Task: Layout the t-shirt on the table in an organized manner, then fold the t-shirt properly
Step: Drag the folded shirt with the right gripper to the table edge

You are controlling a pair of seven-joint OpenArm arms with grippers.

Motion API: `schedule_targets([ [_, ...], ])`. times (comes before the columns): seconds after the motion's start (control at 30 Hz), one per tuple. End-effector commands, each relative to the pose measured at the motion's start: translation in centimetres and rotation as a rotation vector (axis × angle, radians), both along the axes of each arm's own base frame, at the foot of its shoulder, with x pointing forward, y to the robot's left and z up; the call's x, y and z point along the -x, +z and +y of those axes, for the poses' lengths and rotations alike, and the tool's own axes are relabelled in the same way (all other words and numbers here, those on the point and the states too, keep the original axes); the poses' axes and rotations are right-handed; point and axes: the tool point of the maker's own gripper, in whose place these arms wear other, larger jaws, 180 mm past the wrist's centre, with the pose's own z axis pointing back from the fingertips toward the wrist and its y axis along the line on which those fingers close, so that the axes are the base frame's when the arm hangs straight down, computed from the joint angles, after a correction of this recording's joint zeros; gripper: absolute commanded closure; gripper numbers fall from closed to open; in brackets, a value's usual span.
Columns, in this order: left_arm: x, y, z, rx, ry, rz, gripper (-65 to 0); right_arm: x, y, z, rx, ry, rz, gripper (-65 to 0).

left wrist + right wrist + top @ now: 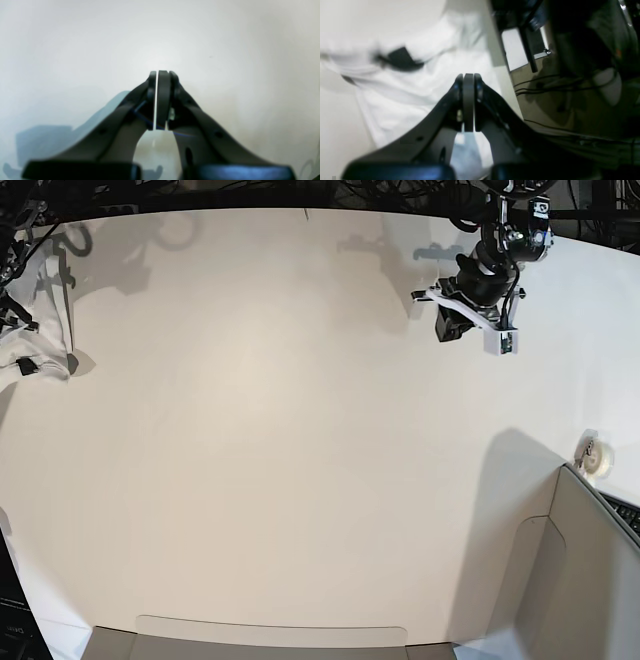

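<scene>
The white table lies almost bare, the t-shirt bunched at its far left edge with its dark neck label showing, the right gripper above it pinched together on nothing, the left gripper likewise closed and empty near the far right corner.

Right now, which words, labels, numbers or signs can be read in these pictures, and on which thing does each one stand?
No text can be read in any view.
The dark neck label on the t-shirt: too blurred to read.
The table: plain white, no marking.
</scene>
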Motion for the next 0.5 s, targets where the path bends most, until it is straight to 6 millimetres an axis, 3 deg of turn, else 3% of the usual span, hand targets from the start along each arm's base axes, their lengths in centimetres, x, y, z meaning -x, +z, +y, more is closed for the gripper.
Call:
schedule_targets([
  [0.0, -0.3, 0.7, 0.1, -0.002, -0.002, -0.028, 0.0, -0.9, 2.3, 0.4, 0.027, 0.021, -0.08, 0.0],
  [0.1, -0.2, 0.6, 0.0, 0.0, -0.003, -0.026, 0.0, -1.7, 2.1, 3.9, -0.052, 0.113, -0.124, 0.0],
  [0.23, 0.0, 0.4, -1.3, 0.014, -0.037, -0.018, 0.0, -2.5, -1.5, 9.8, -0.221, 0.309, -0.031, 0.0],
  [0.37, 0.2, 0.3, -1.6, 0.016, -0.047, -0.012, 0.0, -1.5, -4.1, 15.1, -0.316, 0.552, 0.107, 0.0],
  [0.47, 0.8, 0.0, -1.7, 0.018, -0.047, 0.003, 0.0, -0.3, -4.7, 17.1, -0.404, 0.627, 0.126, 0.0],
])
